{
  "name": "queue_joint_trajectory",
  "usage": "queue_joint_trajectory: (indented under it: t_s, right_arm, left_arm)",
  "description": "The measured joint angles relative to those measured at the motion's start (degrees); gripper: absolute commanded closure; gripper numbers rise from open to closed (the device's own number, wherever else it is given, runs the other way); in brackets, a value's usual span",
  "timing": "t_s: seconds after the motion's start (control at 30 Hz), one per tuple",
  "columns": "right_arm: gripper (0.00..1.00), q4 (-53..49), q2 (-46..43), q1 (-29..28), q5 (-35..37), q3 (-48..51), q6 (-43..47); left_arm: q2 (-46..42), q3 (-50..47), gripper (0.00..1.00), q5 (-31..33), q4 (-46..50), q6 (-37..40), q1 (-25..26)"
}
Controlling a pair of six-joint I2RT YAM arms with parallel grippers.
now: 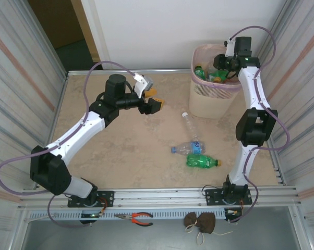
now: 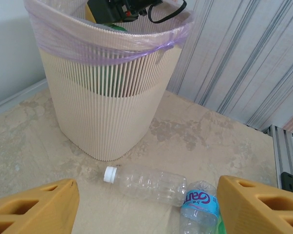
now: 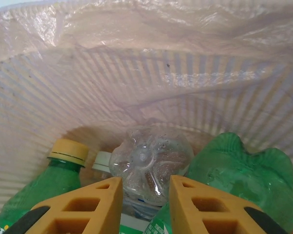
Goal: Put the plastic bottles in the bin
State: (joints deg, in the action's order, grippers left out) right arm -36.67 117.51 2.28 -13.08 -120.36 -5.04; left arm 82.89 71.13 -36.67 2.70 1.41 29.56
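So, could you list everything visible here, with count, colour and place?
table: one, beige.
bin: one, beige with pink liner, far right of the table.
bottles in bin: at least three, green and clear; the rest hidden.
bottles on table: three, one clear, one blue-labelled, one green, before the bin.
pliers: one, orange handles, near rail.
pouches: two, brown, near rail.
left gripper: one, orange fingers, open, mid-table.
right gripper: one, orange fingers, part open, at the bin's mouth.

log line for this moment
left pincer open | right pincer part open at bin | clear bottle, blue-label bottle, green bottle on table
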Motion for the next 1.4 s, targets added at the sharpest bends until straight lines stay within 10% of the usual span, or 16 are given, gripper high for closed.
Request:
queue_joint_trajectory:
  t_s: [0.63, 1.4]
  right_arm:
    - [0.65, -4.1, -14.9, 0.0, -1.4, 4.9, -6.2]
    - [0.65, -0.3, -40.2, 0.0, -2.2, 28.0, -9.6]
  left_arm:
    - [4.1, 0.1, 0.29, 0.6, 2.3, -4.0, 1.6]
    - [14.8, -3.6, 0.26, 7.8, 14.2, 29.5, 17.7]
